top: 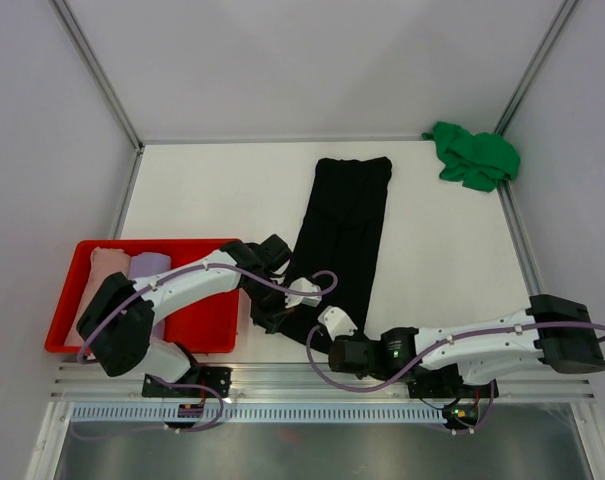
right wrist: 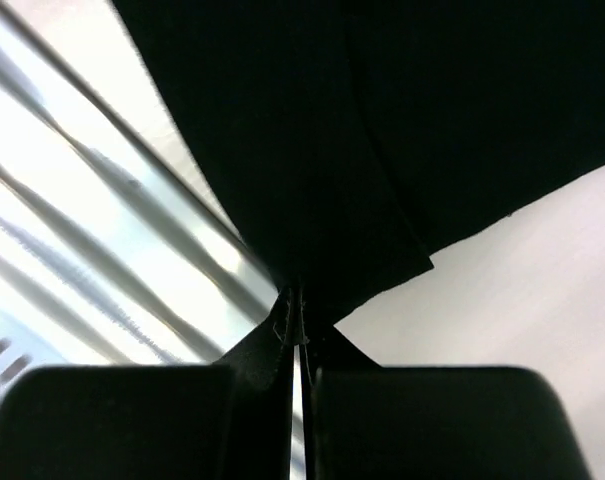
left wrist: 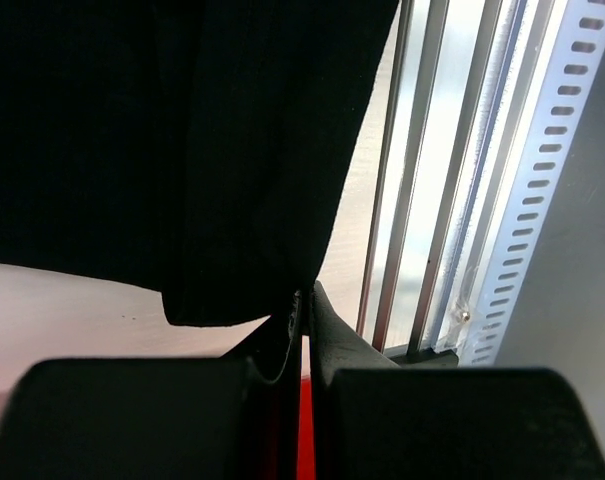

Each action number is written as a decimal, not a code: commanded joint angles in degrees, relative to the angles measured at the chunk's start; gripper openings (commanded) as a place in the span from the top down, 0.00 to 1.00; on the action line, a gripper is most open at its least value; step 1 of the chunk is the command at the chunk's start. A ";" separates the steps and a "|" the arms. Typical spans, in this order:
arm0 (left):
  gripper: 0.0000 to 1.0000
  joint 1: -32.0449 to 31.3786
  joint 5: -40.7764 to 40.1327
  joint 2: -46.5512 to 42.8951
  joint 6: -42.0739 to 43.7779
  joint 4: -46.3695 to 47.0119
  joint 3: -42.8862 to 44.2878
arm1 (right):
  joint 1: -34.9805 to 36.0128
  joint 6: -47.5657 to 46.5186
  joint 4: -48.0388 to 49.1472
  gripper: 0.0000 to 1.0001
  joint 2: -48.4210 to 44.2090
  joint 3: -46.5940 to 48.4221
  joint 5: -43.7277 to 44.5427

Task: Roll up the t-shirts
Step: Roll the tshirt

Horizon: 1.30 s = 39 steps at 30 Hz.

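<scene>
- Closest in, the left gripper is clenched on the near hem of the black t-shirt. Its arm reaches from the base across the red tray, with the wrist bent down toward the near edge of the table.
- The right gripper is clamped on the same hem's other corner, its arm stretched low and leftward along that edge.
- The black t-shirt lies mid-table as a long strip running away from the arms.
- The green t-shirt sits crumpled at the far right corner.
- The pink t-shirt and lavender t-shirt lie in the tray.
</scene>
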 commanded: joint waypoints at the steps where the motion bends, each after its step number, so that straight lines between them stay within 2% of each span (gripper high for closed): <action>1: 0.98 0.43 2.73 1.00 3.27 -2.02 2.79 | -0.46 0.13 -1.05 1.00 -8.30 -0.72 -3.55; 4: 0.98 0.60 2.65 3.19 4.50 -3.08 4.90 | -4.32 -2.24 0.62 1.00 -13.84 -2.39 -10.66; 7: 0.98 1.57 2.38 6.09 5.91 -4.66 8.06 | -11.96 -4.70 2.73 1.00 -17.98 -4.23 -18.76; 8: 0.98 2.36 2.47 6.88 6.61 -5.44 8.67 | -16.42 -4.88 3.87 1.00 -18.78 -4.77 -23.48; 10: 0.98 3.15 2.30 8.63 7.14 -5.72 10.17 | -20.66 -4.88 3.62 1.00 -20.36 -5.12 -26.77; 14: 0.97 4.65 2.03 11.10 7.84 -5.98 11.32 | -29.79 -5.32 3.26 1.00 -19.85 -4.60 -30.99; 17: 0.96 5.00 1.86 12.95 7.67 -6.07 12.37 | -35.08 -5.85 2.83 1.00 -16.07 -4.59 -35.12; 22: 0.93 7.02 0.72 15.76 6.88 -5.37 13.95 | -42.72 -6.29 1.95 1.00 -11.23 -3.54 -36.45; 25: 0.86 7.63 -1.83 17.43 4.26 -3.36 15.09 | -47.73 -6.55 2.03 1.00 -10.79 -3.71 -36.88; 31: 0.81 7.72 -6.05 18.58 -1.37 0.52 17.12 | -51.09 -6.55 2.12 1.00 -8.24 -3.45 -37.59; 36: 0.68 7.99 -8.69 16.48 -4.02 2.72 19.05 | -52.67 -4.89 2.03 1.00 -7.36 -2.66 -37.68; 37: 0.61 7.99 -8.43 14.21 -4.02 2.90 19.23 | -53.54 -4.36 1.25 1.00 -7.19 -2.66 -37.50; 39: 0.55 7.90 -7.99 11.73 -4.02 3.51 19.93 | -54.69 -3.48 0.28 1.00 -6.92 -2.84 -37.42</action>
